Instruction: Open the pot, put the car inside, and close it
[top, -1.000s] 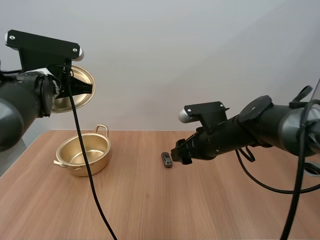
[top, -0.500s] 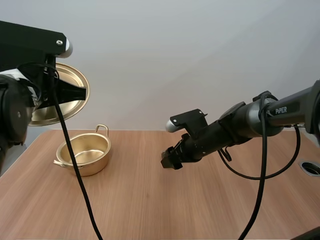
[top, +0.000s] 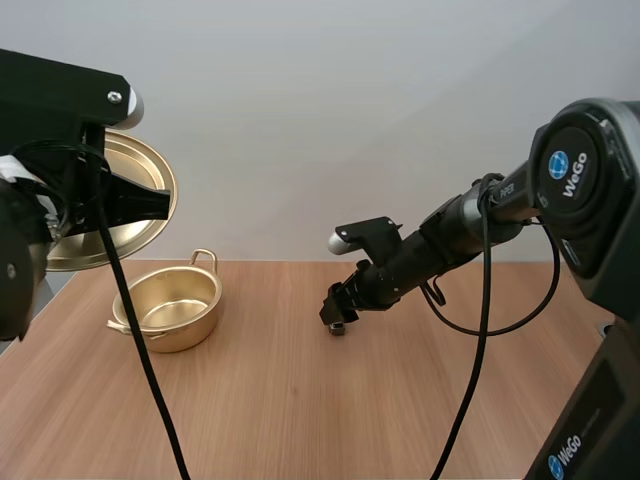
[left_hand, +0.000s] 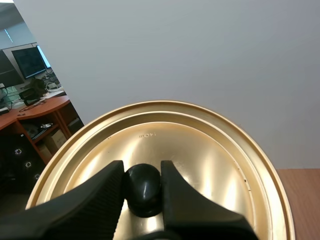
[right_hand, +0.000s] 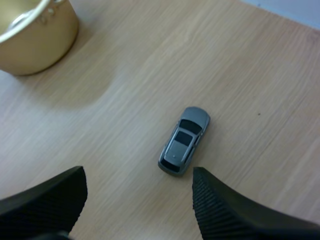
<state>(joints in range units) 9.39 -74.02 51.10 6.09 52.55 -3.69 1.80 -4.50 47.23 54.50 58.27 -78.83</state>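
The left gripper (left_hand: 143, 172) is holding the gold lid (left_hand: 210, 145) up in the air. Its two black fingers (left_hand: 95, 192) are squeezing the lid's round black knob (left_hand: 143, 189) between them. In the high view, the lid is hanging tipped on its side, up above the pot (top: 180, 335) and a little to the left of it. The pot is sitting open on the wooden table (top: 300, 410), and its shiny gold inside is showing.

The right gripper (right_hand: 138, 172) is reaching out low over the table. Its fingers are standing wide apart and are gripping nothing. The little grey car (right_hand: 184, 140) is lying flat on the table, just past the gap between the two fingers and a bit nearer to one of them. The fingers are not touching the car. The pot is standing well apart from the car, off to the left side in the high view.
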